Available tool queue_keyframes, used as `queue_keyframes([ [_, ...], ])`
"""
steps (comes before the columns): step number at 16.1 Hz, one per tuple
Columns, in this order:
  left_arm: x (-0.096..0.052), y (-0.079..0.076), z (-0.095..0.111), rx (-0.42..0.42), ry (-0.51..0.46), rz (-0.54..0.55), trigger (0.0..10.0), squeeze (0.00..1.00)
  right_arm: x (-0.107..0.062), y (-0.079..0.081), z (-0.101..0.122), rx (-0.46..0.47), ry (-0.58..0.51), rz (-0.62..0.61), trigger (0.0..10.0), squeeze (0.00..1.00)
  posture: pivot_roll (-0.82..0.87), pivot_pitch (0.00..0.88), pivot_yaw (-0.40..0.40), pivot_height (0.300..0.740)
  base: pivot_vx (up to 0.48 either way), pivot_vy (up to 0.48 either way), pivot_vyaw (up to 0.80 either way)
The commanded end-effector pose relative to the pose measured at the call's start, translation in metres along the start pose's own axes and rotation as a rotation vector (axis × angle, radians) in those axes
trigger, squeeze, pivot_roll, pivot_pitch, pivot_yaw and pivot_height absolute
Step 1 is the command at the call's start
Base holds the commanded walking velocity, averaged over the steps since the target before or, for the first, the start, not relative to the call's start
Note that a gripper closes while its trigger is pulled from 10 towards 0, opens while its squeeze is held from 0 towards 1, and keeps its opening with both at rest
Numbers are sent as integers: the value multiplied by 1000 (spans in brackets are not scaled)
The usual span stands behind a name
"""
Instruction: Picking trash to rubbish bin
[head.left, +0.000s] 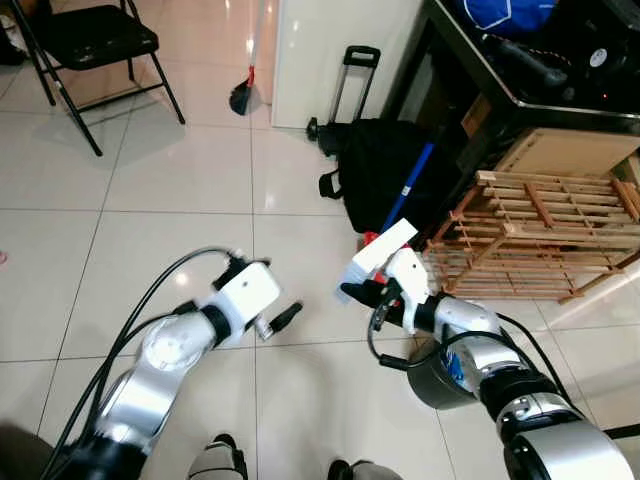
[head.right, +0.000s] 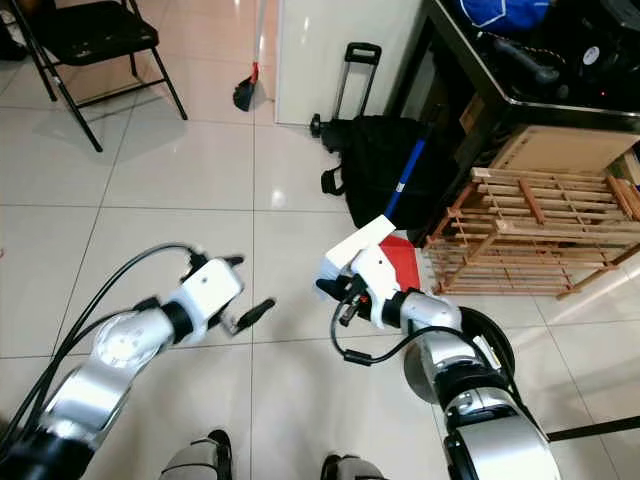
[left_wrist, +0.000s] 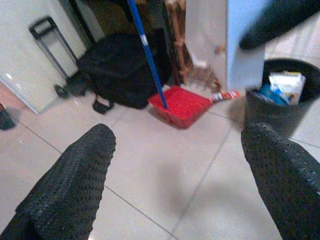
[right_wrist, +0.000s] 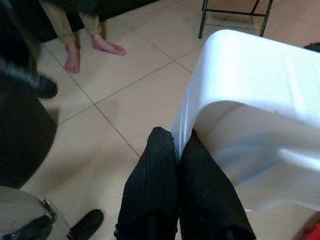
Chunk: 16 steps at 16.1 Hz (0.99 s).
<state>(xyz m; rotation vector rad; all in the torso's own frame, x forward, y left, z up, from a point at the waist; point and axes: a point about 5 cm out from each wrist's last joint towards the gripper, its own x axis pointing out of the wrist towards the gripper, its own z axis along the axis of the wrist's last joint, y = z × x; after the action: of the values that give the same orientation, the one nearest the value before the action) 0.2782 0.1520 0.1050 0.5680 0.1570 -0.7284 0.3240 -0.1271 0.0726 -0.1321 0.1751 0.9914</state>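
My right gripper (head.left: 356, 292) is shut on the edge of a white foam tray (head.left: 383, 247) and holds it above the tiled floor. The right wrist view shows the two fingers (right_wrist: 159, 165) pinched on the tray's rim (right_wrist: 250, 95). A black rubbish bin (head.left: 436, 378) stands on the floor just below my right forearm. The left wrist view shows the bin (left_wrist: 283, 102) with packets inside. My left gripper (head.left: 284, 316) hovers open a short way left of the tray, its fingers (left_wrist: 75, 180) spread wide with nothing between them.
A red dustpan (head.right: 403, 262) with a blue handle leans by a black trolley bag (head.left: 385, 180). A wooden rack (head.left: 540, 235) and a dark table stand at the right. A black folding chair (head.left: 95, 40) stands far left. A person's bare feet (right_wrist: 92, 47) are nearby.
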Motion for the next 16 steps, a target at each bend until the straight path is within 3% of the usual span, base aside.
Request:
queue_keyframes([
  [1, -2, -2, 4, -2, -28, -24, 10000, 0, -11, -9, 2, 8, -2, -1, 10000, 384, -26, 165, -155, 740, 0, 0, 0],
  [2, -7, -3, 9, -33, -56, -73, 10000, 0, -21, -14, 4, 15, 28, 80, 10000, 376, -28, 166, -157, 740, 0, 0, 0],
  [7, -14, 0, 30, -62, -121, -147, 10000, 0, -32, -15, 7, 35, 67, 241, 10000, 373, -17, 167, -159, 740, 0, 0, 0],
  [11, -19, -9, 29, -57, -55, -293, 10000, 0, -36, -5, 8, 82, 64, 411, 10000, 376, -19, 164, -157, 740, 0, 0, 0],
  [16, -25, -22, 17, -131, 31, -407, 10000, 0, -35, 4, 12, 61, 37, 476, 10000, 380, -21, 159, -150, 740, 0, 0, 0],
])
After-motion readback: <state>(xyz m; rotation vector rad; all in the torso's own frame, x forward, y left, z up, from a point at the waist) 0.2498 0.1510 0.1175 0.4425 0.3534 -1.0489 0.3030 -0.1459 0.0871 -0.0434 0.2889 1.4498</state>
